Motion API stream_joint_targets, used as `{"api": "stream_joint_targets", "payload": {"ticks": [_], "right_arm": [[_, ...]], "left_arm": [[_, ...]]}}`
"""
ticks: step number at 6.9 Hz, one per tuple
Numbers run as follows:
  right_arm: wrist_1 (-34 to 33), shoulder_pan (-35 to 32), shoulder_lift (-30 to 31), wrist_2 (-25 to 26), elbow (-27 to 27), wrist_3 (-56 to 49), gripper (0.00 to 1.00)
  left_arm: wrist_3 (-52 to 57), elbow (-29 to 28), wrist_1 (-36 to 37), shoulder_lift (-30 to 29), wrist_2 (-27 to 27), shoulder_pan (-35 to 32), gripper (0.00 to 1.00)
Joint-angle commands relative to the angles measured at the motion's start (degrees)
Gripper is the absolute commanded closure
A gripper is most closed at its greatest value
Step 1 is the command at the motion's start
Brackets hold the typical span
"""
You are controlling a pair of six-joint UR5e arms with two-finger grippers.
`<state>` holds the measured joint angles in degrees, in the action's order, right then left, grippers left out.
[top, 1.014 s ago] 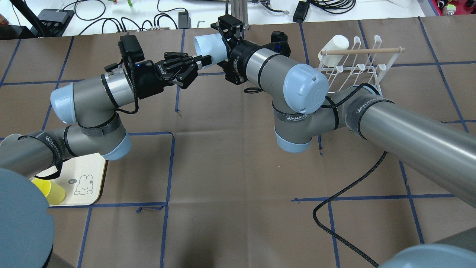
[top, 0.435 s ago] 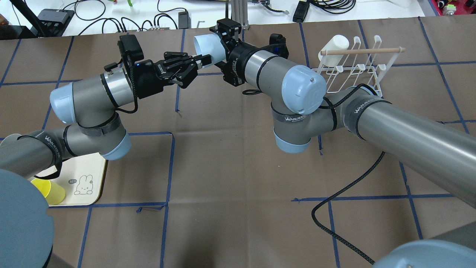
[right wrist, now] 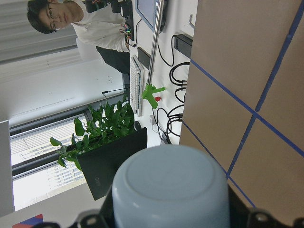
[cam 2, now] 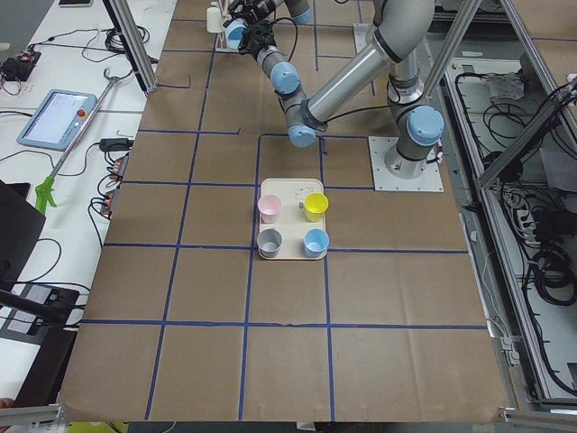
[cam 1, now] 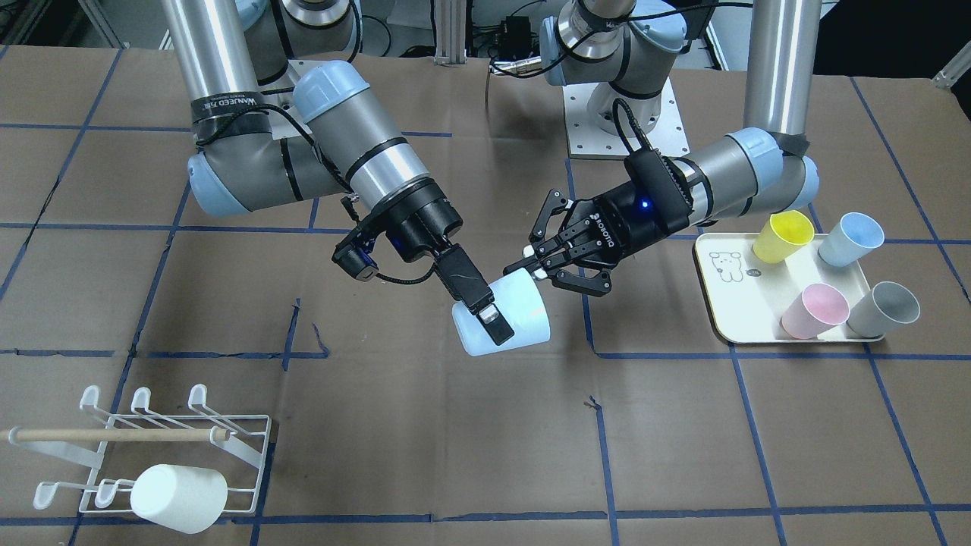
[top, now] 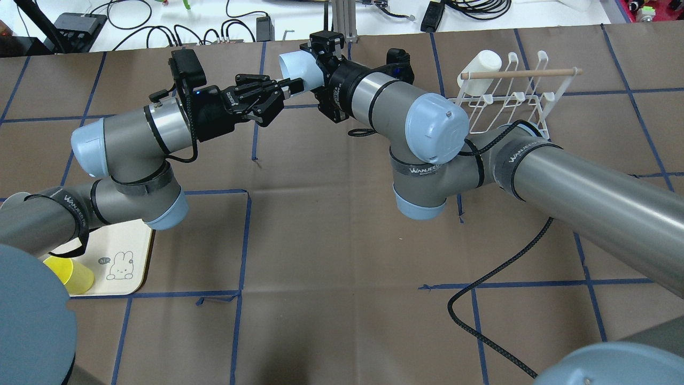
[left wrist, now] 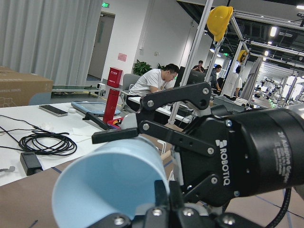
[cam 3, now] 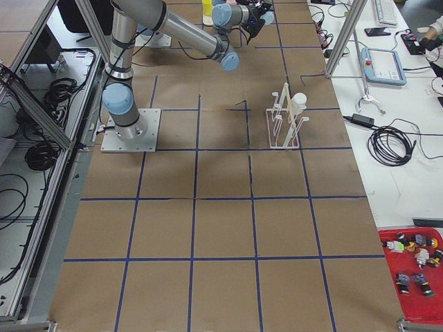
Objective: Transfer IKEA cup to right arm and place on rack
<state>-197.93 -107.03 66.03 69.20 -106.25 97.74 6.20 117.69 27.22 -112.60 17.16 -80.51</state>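
Mid-handover, I have the blue cup [cam 1: 523,312] above the counter [cam 1: 455,455] at 12 o'clock overhead, right arm [cam 1: 364,152] jaws closing on its body and left arm [cam 1: 728,171] jaws pinching its rim, so next the left should release before the swing to the rack [cam 1: 114,434] at 3 o'clock.

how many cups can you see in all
6. One light blue cup in the left gripper, a white cup on the rack, and yellow cup, blue cup, pink cup, grey cup on the tray. None looks hidden.

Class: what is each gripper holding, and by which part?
Only the left holds the light-blue cup: the left gripper pinches its rim, and the right gripper is still closing across its side wall.
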Motion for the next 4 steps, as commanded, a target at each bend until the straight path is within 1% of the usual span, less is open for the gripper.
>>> {"api": "stream_joint_targets", "payload": {"ticks": [1, 2, 3, 4], "right_arm": [[-0.09, -0.02, 0.06, -0.2, -0.01, -0.01, 0.42], [-0.09, -0.02, 0.06, -0.29, 0.08, -0.01, 0.42], [0.0, -0.02, 0.06, -0.29, 0.08, -0.01, 0.42], [0.0, -0.02, 0.06, -0.2, 0.08, -0.1, 0.42]], "left_arm": [[-0.48, -0.09, -0.07, 0.27, 0.07, 0.0, 0.8], [-0.66, -0.18, -0.15, 0.27, 0.07, 0.0, 0.65], [-1.35, -0.79, -0.07, 0.01, 0.07, 0.0, 0.42], [-2.67, -1.66, 0.02, -0.25, 0.16, 0.0, 0.32]]}}
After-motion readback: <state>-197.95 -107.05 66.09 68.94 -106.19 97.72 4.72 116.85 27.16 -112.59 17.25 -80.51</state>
